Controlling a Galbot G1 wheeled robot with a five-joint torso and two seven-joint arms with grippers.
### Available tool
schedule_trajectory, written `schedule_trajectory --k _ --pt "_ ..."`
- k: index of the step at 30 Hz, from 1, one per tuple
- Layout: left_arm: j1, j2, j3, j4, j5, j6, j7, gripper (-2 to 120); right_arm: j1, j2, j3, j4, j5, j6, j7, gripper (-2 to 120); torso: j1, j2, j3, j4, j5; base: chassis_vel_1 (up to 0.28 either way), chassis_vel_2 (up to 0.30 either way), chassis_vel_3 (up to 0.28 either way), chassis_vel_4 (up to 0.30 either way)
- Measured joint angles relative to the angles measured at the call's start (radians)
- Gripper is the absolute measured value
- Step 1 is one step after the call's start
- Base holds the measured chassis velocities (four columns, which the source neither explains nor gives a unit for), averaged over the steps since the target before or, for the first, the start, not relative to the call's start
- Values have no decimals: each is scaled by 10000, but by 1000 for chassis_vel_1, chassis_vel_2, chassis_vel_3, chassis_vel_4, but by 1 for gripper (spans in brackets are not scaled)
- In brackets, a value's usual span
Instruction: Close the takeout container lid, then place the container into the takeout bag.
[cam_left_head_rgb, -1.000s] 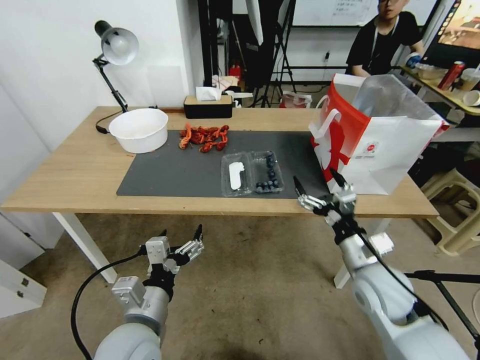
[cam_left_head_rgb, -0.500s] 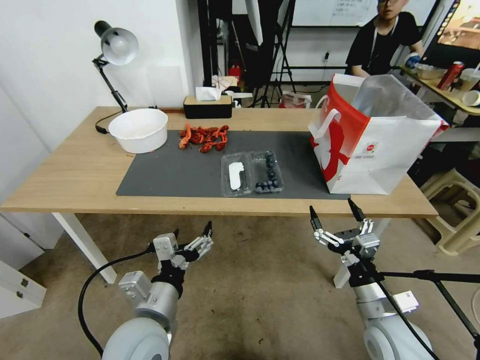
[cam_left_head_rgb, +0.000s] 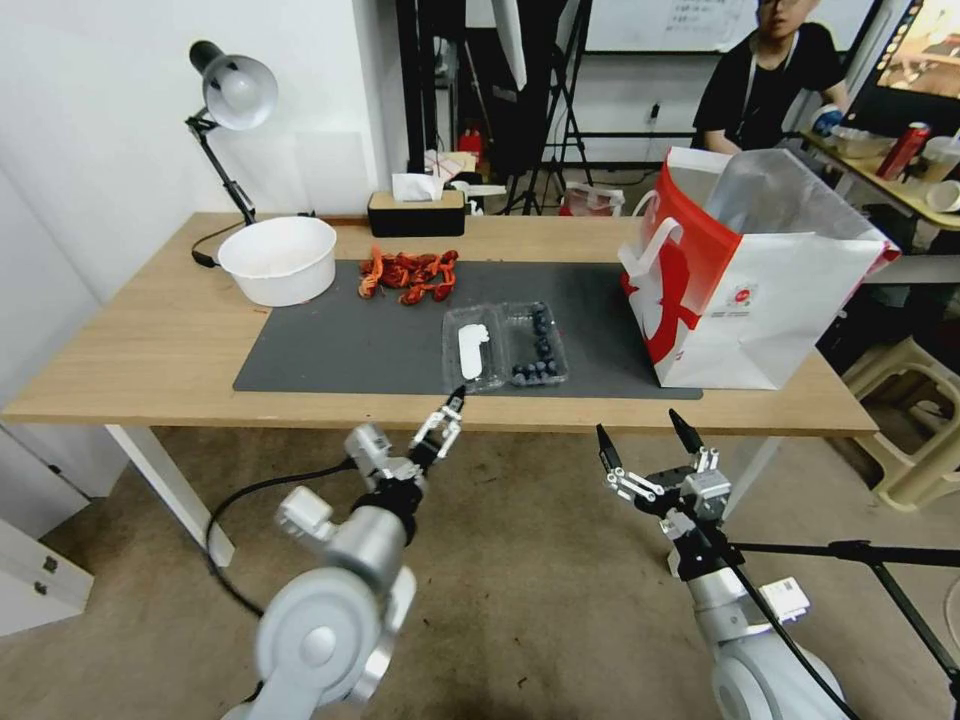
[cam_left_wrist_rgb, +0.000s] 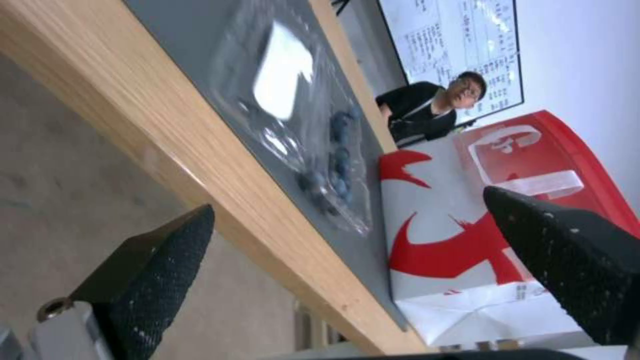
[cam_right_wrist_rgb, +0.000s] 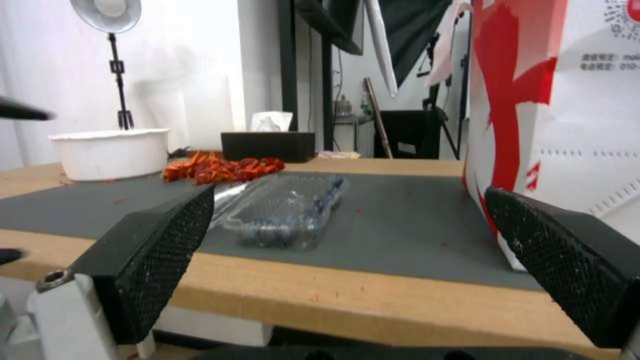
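The takeout container (cam_left_head_rgb: 537, 346) lies open on the dark mat, with blueberries in its right half. Its lid (cam_left_head_rgb: 472, 350) lies flat to the left, white sticker up. The takeout bag (cam_left_head_rgb: 750, 300) stands upright and open at the mat's right end. My left gripper (cam_left_head_rgb: 437, 425) is open, at the table's front edge, just in front of the lid. In the left wrist view, the lid (cam_left_wrist_rgb: 283, 90), the berries (cam_left_wrist_rgb: 337, 170) and the bag (cam_left_wrist_rgb: 460, 240) lie beyond the open left gripper (cam_left_wrist_rgb: 348, 201). My right gripper (cam_left_head_rgb: 640, 430) is open in front of the table edge, right of the container (cam_right_wrist_rgb: 287, 207) and in front of the bag (cam_right_wrist_rgb: 567, 125).
A white bowl (cam_left_head_rgb: 278, 258) sits at the mat's back left, with red crayfish (cam_left_head_rgb: 408, 275) beside it. A black tissue box (cam_left_head_rgb: 415, 212) and a desk lamp (cam_left_head_rgb: 232, 95) stand at the back. A plastic stool (cam_left_head_rgb: 915, 420) is to the table's right.
My left arm has swung up and to the right, bringing its gripper close to the table edge by the lid. The right gripper dropped in front of the table, then shifted slightly left.
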Motion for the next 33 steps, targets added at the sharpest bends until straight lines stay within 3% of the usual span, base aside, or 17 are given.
schedule_trajectory --k 6,9,17,33 --pt "-512 -327 470 413 -99 -173 -139 100 -293 158 58 95 -102 31 -5 100 0 0 0 -2 -1 0 0 0 0" --pt "-1300 -834 904 1176 -78 -413 -332 100 -439 395 68 149 -256 48 4 100 0 0 0 -1 2 0 0 0 0" --pt "-2220 -1661 1071 2053 213 -867 -657 100 -497 710 22 127 -503 58 42 100 -2 0 0 0 1 0 0 0 0" --pt "-2893 -1970 1109 2805 351 -905 -917 100 -548 865 49 112 -717 152 114 100 -1 0 -1 -1 1 0 0 0 0"
